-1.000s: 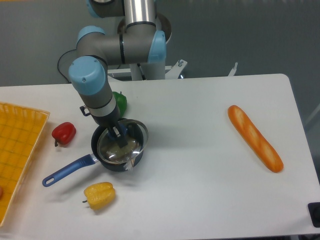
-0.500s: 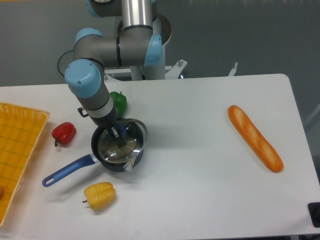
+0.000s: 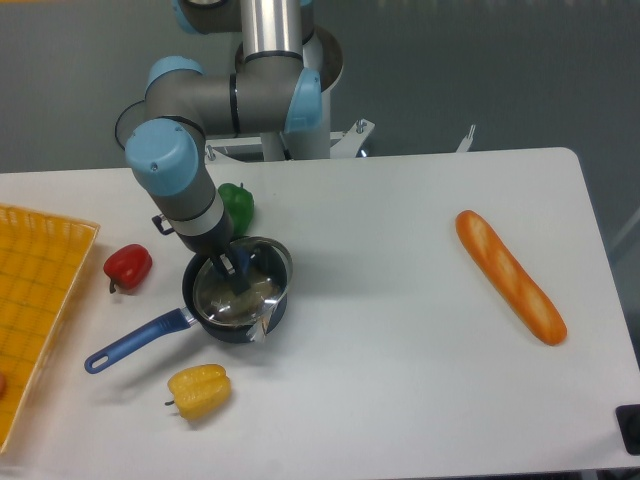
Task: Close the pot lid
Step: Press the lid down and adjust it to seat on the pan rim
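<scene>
A small black pot (image 3: 206,318) with a long blue handle (image 3: 130,343) stands on the white table, left of centre. The glass lid (image 3: 243,287) with its silver rim lies over the pot's mouth, shifted slightly to the right and tilted. My gripper (image 3: 237,274) comes down from the arm above and is shut on the lid's blue knob, which its fingers mostly hide.
A red pepper (image 3: 127,266) lies left of the pot, a green pepper (image 3: 237,204) behind it and a yellow pepper (image 3: 199,390) in front. A yellow tray (image 3: 35,300) fills the left edge. A baguette (image 3: 510,277) lies far right.
The arm and lid have shifted slightly left over the pot, bringing the lid closer to centred on the rim.
</scene>
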{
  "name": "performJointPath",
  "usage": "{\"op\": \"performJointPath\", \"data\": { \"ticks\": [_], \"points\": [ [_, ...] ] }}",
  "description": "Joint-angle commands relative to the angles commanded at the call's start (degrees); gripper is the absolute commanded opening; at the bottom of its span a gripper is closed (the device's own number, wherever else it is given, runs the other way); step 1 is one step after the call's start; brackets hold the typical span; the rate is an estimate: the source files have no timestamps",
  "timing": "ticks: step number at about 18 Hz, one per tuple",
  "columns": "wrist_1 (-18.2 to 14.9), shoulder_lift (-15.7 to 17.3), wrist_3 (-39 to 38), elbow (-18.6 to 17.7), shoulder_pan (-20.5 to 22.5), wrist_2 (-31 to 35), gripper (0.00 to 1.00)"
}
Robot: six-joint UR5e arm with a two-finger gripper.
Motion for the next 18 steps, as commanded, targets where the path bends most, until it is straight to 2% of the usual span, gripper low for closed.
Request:
{"op": "performJointPath", "data": {
  "ticks": [18],
  "points": [
    [0.0, -1.4, -1.4, 0.7, -1.1, 0.1, 0.49]
  ]
}}
